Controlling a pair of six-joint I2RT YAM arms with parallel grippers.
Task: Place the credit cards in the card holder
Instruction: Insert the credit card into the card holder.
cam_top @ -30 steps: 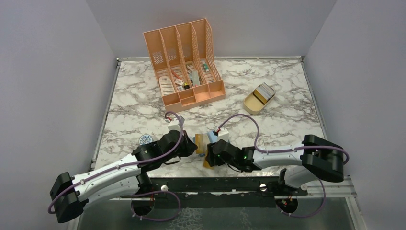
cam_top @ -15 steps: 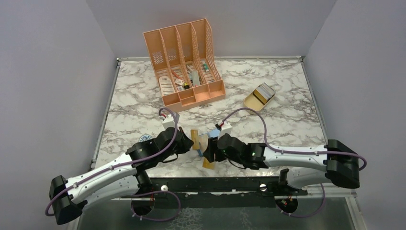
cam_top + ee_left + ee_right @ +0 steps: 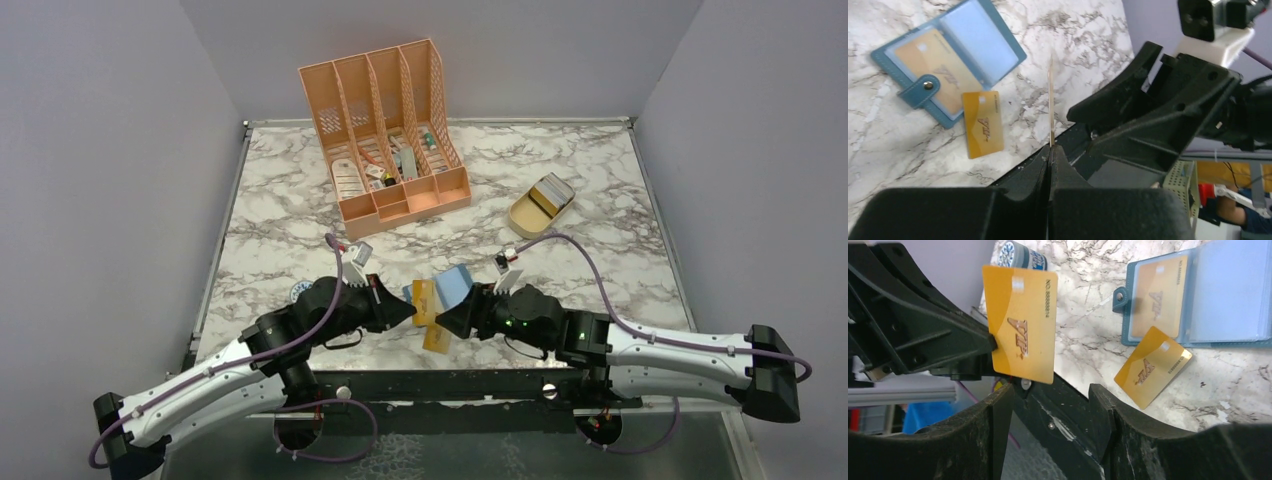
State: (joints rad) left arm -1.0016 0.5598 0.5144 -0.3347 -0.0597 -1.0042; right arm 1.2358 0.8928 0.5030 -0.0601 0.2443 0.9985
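My left gripper (image 3: 405,312) is shut on a gold credit card (image 3: 423,300), gripping one edge and holding it above the table's front edge. In the left wrist view the card (image 3: 1051,105) shows edge-on, rising from the closed fingertips. My right gripper (image 3: 452,318) faces it, open and holding nothing. The held card (image 3: 1020,335) stands just ahead of the right gripper's (image 3: 1050,392) left finger, not between the jaws. The teal card holder (image 3: 455,283) lies open on the marble with one gold card (image 3: 1158,297) in its left pocket. Another gold card (image 3: 436,337) lies loose beside it.
A peach desk organizer (image 3: 385,150) stands at the back. A tan oval tray (image 3: 540,208) sits at the back right. A round blue-white tub stands behind my left arm. The black front rail (image 3: 440,385) runs just below the loose card.
Both arms have lifted. The left gripper has turned the card it holds toward the right gripper, whose jaws have widened a little.
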